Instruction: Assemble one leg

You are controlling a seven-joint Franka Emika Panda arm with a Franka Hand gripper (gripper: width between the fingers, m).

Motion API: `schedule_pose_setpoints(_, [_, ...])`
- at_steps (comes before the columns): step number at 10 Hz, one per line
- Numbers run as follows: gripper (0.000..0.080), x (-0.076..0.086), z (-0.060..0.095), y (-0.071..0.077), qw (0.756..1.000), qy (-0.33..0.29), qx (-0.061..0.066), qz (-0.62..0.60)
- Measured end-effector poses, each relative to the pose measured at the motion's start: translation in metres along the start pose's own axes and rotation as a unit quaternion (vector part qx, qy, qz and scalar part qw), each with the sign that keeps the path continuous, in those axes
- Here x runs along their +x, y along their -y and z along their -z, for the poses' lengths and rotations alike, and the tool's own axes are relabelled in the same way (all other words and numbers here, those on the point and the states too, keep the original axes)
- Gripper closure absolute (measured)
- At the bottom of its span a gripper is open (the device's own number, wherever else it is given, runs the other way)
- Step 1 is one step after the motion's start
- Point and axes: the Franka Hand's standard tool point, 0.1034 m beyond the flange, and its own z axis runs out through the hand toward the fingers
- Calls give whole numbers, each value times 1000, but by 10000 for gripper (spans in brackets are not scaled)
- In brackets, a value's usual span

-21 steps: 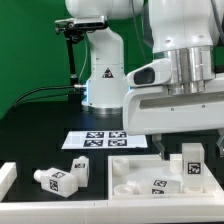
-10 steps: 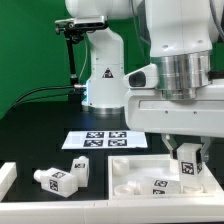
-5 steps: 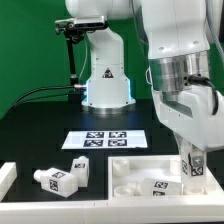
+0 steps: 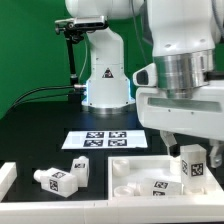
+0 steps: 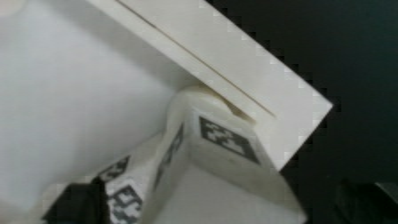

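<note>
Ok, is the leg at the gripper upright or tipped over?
Upright: in the exterior view the leg stands vertical between the gripper's fingers, tag facing the camera. It rests in the tray.

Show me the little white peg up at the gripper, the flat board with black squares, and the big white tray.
leg (image 4: 193,166): exterior view, on its square tag.
marker board (image 4: 105,140): exterior view, middle of the sheet.
tray (image 4: 140,167): exterior view, bare floor by its far rim.

We logged marker board (image 4: 105,139) behind tray (image 4: 125,158) | two loose pegs (image 4: 57,180) on worktop (image 4: 40,125), exterior view's left of tray | leg (image 4: 193,163) in tray
</note>
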Motion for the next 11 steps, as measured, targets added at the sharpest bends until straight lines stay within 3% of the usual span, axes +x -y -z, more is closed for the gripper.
schedule_pose_setpoints(3, [151, 3, 0, -3, 996, -2, -4, 87])
schedule_pose_setpoints(5, [151, 6, 1, -4, 965, -6, -12, 261])
schedule_pose_setpoints(9, [179, 6, 1, -3, 971, -7, -12, 240])
schedule_pose_setpoints(10, [360, 5, 1, -3, 978, -7, -12, 210])
schedule_pose_setpoints(11, [360, 5, 1, -3, 984, -7, -11, 176])
